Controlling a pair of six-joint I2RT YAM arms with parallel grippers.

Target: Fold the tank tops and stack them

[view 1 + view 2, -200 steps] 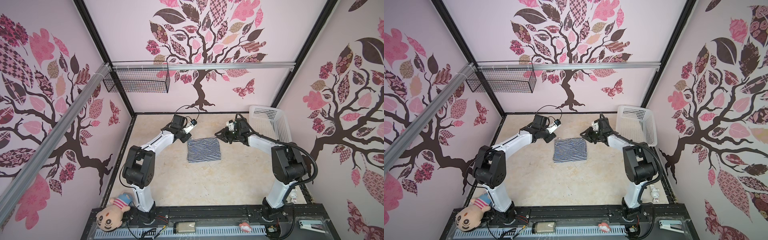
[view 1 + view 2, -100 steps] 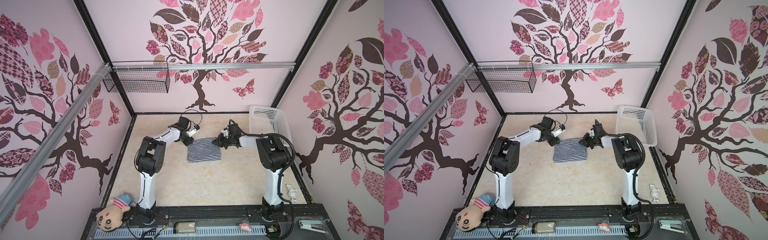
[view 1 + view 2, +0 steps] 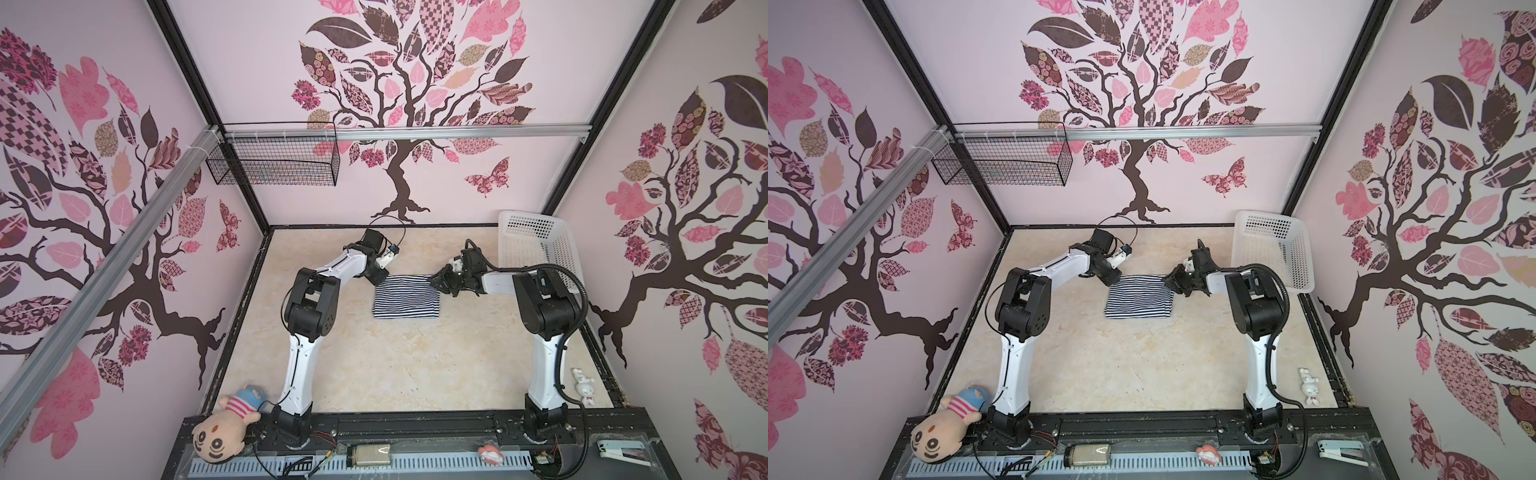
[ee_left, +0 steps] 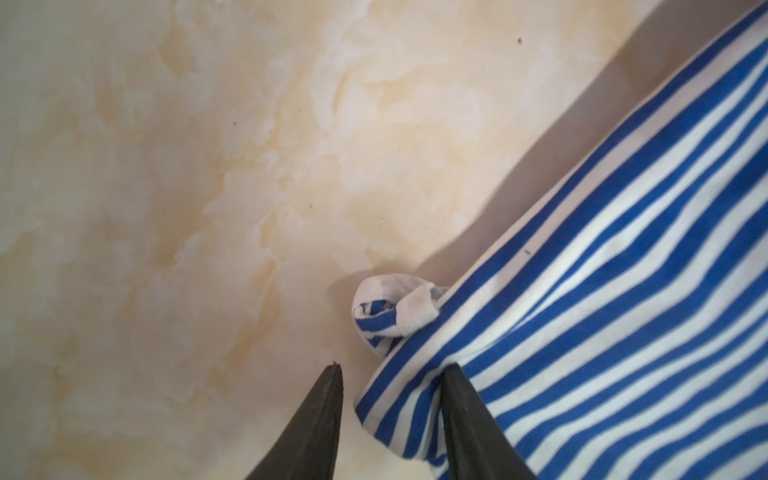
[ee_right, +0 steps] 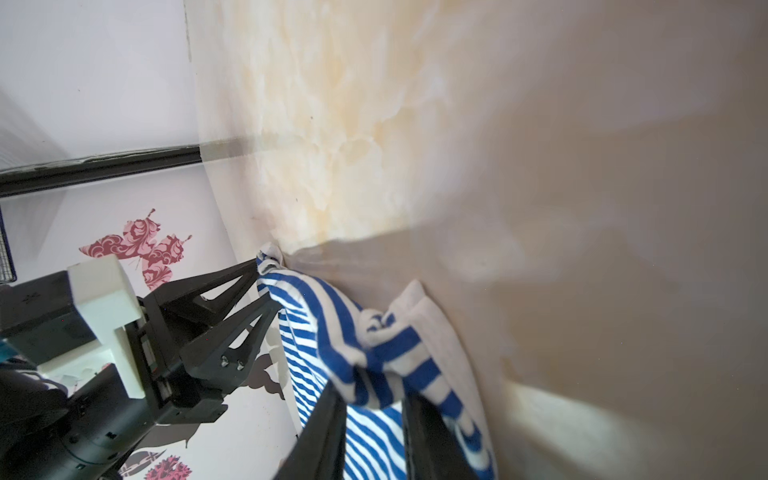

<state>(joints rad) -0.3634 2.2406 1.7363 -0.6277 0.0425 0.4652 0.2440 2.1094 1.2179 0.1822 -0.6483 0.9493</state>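
Beside the basket (image 3: 528, 226), the folded tank top (image 3: 406, 300) lies on the table (image 3: 374, 374), with the left gripper (image 4: 392, 374) spread astride one corner and the right gripper's (image 3: 433, 282) hold unclear; both should lift straight off without dragging the fold.

Pink tree-patterned walls (image 3: 257, 62), beige marbled floor (image 3: 395, 365), black wire basket (image 3: 274, 166).

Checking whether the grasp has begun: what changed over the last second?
Both grippers came down onto the far corners of the tank top. The left gripper now straddles one corner with its jaws open. The right gripper has cloth bunched in its jaws, though a firm grip cannot be told. The tank top itself, the white basket and the plush doll stayed put.
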